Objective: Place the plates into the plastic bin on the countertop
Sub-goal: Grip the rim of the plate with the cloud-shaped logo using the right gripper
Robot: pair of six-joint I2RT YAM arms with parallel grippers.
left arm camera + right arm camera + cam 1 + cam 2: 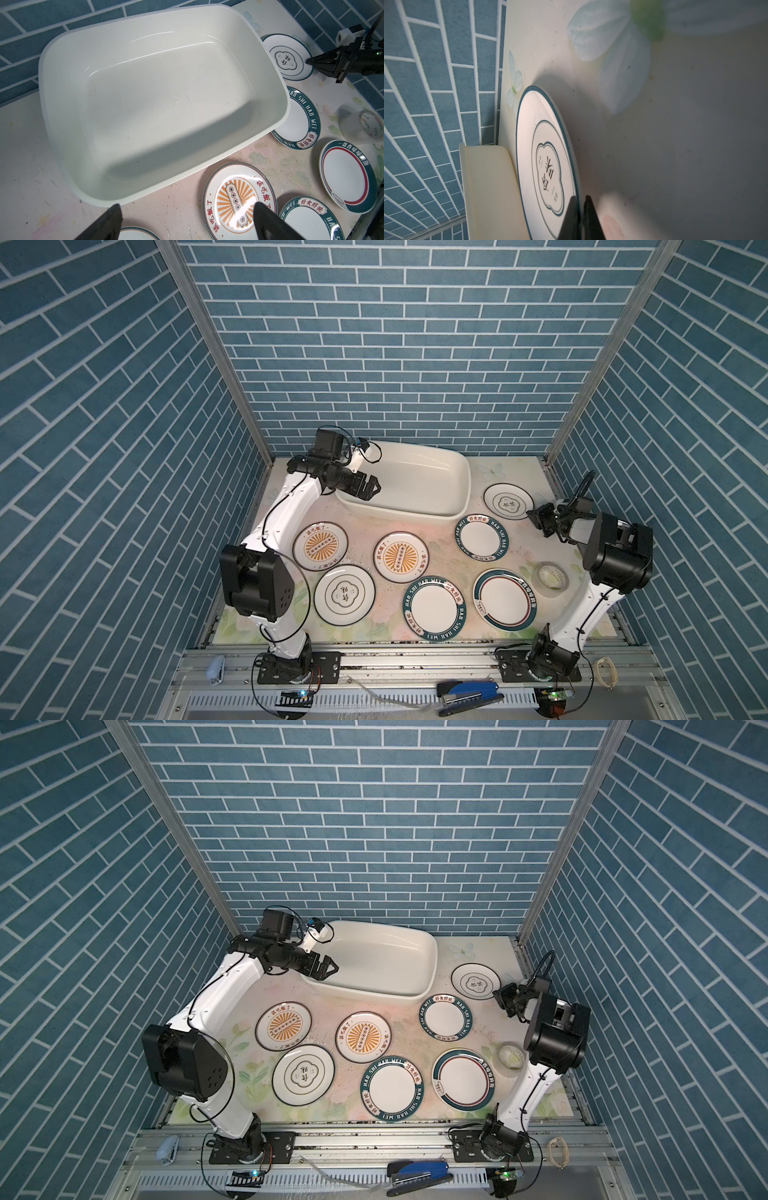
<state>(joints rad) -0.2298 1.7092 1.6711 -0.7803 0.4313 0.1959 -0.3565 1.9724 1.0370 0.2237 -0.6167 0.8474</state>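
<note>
The countertop [440, 572], pale and printed with faded flowers, leaves and butterflies, is speckled with wear in both top views. The plastic bin [399, 512] sits on it at twelve o'clock. A clover plate [508, 502] lies at two o'clock, near the bin's end. A lettered plate [482, 537] lies at three, close against the bin's corner. The tape roll [552, 576] rests at four. Along the near edge lie a ringed plate [505, 599] at five, a second lettered plate [435, 608] at six and a second clover plate [345, 594] at seven. A sunburst plate [320, 546] lies at nine, its rim meeting that clover plate's rim. A second sunburst plate [401, 556] lies near the centre.
</note>
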